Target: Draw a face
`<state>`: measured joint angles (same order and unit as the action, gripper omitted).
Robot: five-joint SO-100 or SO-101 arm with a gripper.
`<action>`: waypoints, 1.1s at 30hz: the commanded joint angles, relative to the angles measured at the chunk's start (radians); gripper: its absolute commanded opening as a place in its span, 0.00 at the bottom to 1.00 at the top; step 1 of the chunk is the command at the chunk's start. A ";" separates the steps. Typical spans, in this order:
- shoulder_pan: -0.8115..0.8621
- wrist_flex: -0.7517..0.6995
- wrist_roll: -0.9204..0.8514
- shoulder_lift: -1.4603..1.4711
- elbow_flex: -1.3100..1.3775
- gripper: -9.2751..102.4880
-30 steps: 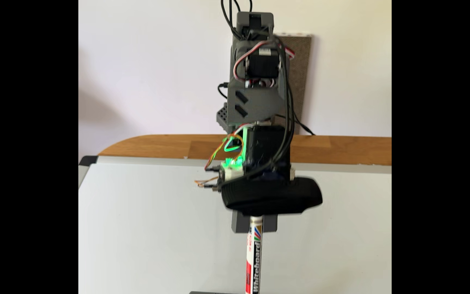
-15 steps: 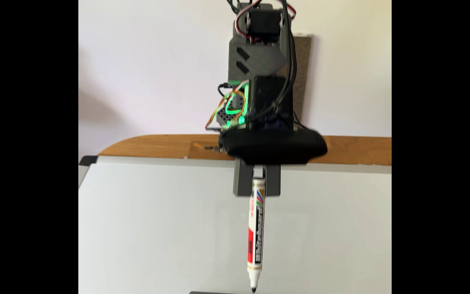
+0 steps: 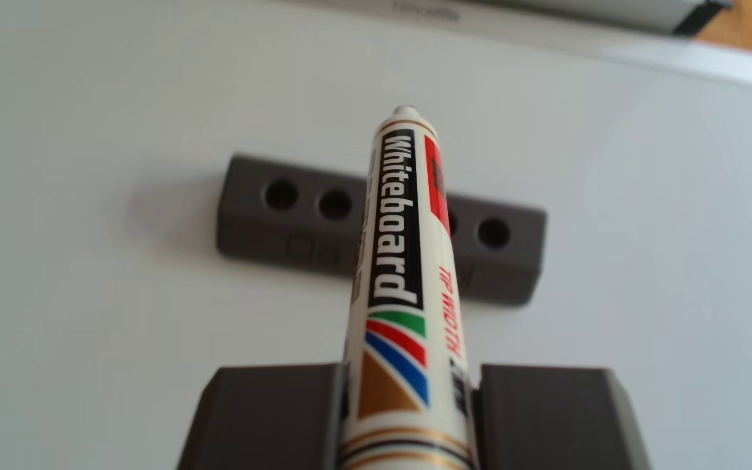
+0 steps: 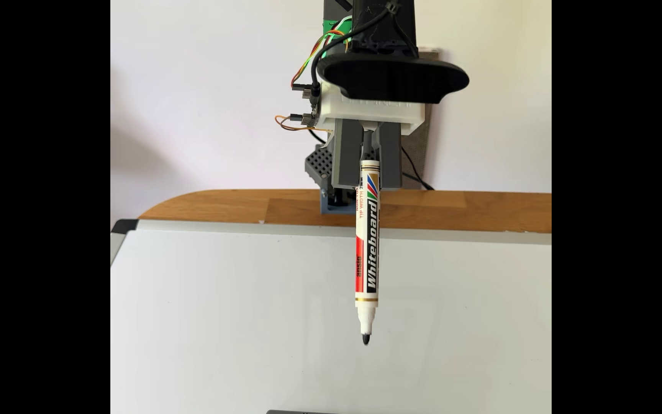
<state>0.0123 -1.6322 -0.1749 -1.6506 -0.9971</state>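
Probably a home desk: a rounded wooden tabletop [image 4: 480, 211] against a plain white wall [image 4: 210, 99].

Below the gripper [image 4: 367, 181] the whiteboard [image 4: 222, 318] lies bare and flat in the fixed view, with open room to either side and toward the camera. The marker [image 4: 367, 254] clamped in the gripper hangs tip down, clear of the surface. In the other view, a dark grey block with holes [image 3: 283, 226] sits on the whiteboard [image 3: 94, 135] ahead of the gripper [image 3: 408, 420], crossing behind the marker [image 3: 399, 271]. Behind the gripper in the fixed view stand the wooden tabletop [image 4: 222, 207] and the arm's base [image 4: 319, 167].
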 commanded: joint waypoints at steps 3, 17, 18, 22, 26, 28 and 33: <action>-0.017 -0.071 0.003 -0.152 -0.101 0.07; -0.135 -0.080 -0.196 -0.181 -0.239 0.07; -0.138 -0.066 -0.236 -0.181 -0.244 0.07; -0.141 -0.009 -0.499 -0.181 -0.276 0.07; -0.138 0.072 -0.834 -0.192 -0.371 0.07; -0.130 0.106 -0.928 -0.192 -0.417 0.07; -0.133 0.178 -1.051 -0.187 -0.485 0.07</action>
<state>-0.1227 -1.5125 -1.1612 -1.7579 -1.4834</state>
